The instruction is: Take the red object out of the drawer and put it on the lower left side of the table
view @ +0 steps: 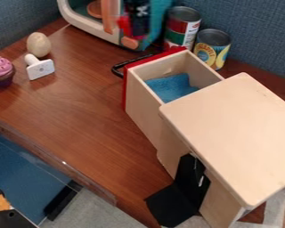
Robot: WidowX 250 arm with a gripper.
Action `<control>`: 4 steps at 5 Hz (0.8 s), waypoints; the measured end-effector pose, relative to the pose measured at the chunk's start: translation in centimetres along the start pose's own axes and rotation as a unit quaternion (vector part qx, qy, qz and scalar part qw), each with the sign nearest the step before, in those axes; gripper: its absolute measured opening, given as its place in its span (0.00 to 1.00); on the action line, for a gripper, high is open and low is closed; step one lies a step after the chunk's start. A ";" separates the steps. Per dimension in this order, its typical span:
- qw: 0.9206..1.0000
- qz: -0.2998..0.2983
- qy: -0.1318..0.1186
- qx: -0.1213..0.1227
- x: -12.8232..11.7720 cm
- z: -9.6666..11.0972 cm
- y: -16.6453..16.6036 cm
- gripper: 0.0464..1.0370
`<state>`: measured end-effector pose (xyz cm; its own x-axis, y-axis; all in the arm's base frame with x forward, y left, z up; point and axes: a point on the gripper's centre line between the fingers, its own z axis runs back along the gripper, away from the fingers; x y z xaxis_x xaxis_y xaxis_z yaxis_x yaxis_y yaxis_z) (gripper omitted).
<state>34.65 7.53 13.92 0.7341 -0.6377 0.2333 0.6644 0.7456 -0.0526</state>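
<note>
Two cans (183, 27): printed labels, red-green and yellow-blue
Gripper (136, 31): near top edge, white marks on black; jaw state can't tell
Red object (123, 22): at gripper, outside drawer (141, 100)

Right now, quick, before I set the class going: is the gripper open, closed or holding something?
Gripper: cannot tell if open, closed or holding anything.

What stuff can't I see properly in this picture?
In the camera view:
- Under the blue cloth: the cloth hides it.
- The far end of the drawer: the wooden top covers it.
- The top of the toy oven: cut off by the upper edge.
- The red thing: too blurry to name.
</note>
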 end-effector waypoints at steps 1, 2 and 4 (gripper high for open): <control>0.999 0.039 0.028 -0.010 -3.6 -1.0 0.7 0.74; 0.996 0.059 0.052 -0.029 -7.4 -2.4 0.3 0.74; 0.993 0.054 0.103 -0.027 -13.0 -3.5 -1.5 0.74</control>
<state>24.62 13.99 7.54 0.8115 -0.5841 0.0193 0.5819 0.8044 -0.1196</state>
